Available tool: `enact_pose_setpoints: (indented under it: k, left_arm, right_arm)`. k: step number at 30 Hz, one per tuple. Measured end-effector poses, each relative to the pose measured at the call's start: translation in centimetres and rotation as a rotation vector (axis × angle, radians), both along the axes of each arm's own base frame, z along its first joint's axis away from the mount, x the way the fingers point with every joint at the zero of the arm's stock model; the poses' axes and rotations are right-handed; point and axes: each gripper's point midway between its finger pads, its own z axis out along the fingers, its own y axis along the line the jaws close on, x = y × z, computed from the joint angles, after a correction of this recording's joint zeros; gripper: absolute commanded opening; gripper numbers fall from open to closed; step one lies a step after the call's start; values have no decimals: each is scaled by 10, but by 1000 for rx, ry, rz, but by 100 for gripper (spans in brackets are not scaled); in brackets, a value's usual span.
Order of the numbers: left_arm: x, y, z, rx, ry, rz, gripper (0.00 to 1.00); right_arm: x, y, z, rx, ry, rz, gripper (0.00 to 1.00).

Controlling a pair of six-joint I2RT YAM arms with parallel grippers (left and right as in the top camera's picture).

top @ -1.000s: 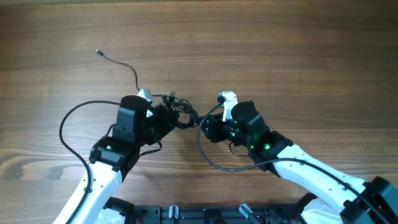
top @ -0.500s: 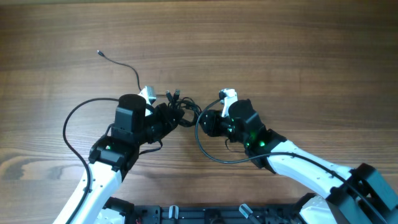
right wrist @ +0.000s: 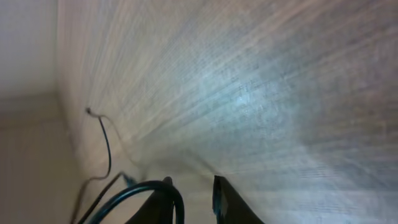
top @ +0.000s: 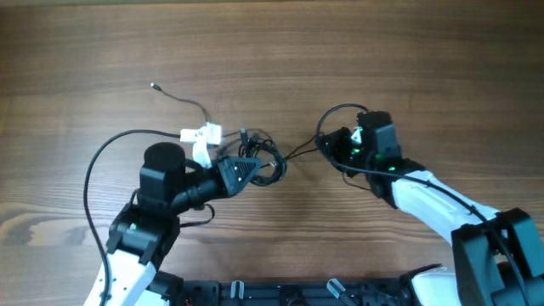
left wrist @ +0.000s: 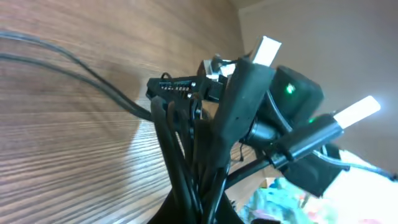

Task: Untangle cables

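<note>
Furthest left, one thin tail (top: 182, 99) of the cables trails loose across the table (top: 399, 51), its small end lying free and well apart from everything else. My left claw (top: 240, 169) is clamped tight on the cables (top: 263, 160) themselves. In the wrist view several black cords rise bunched from between my fingers, with two pale plug ends (left wrist: 267, 51) sticking out above the knot.

From that knot two strands run rightward, looking drawn fairly straight, toward my right claw (top: 334, 144). Whether that claw is pinching the strands or merely standing beside them I cannot tell. Its own camera shows mostly bare wood, with dark finger edges at the bottom and black cords at the lower left.

I judge this to be the pulling-apart step: the left anchors the tangle and the right draws one cord out. Next I need a sure pinch on those strands, then a slow pull away to the right. The left grip must hold firm, and I must watch for loops tightening instead of slipping free.
</note>
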Motion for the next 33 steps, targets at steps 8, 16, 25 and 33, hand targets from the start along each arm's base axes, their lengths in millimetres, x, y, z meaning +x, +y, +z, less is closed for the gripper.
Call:
enact_pose_setpoints:
  k: [8, 16, 25, 33]
  left_arm:
    - [-14, 10, 4, 49, -40, 3, 4]
    - [7, 16, -17, 89, 26, 84, 4]
    - [12, -11, -37, 111, 60, 13, 4]
    - [8, -3, -54, 169, 103, 19, 4]
  right_arm:
    - [8, -70, -13, -114, -16, -61, 46]
    - [-33, 10, 90, 162, -472, 538, 41]
    - [-92, 102, 99, 182, -594, 856, 19]
    - [-92, 97, 74, 82, -408, 744, 5]
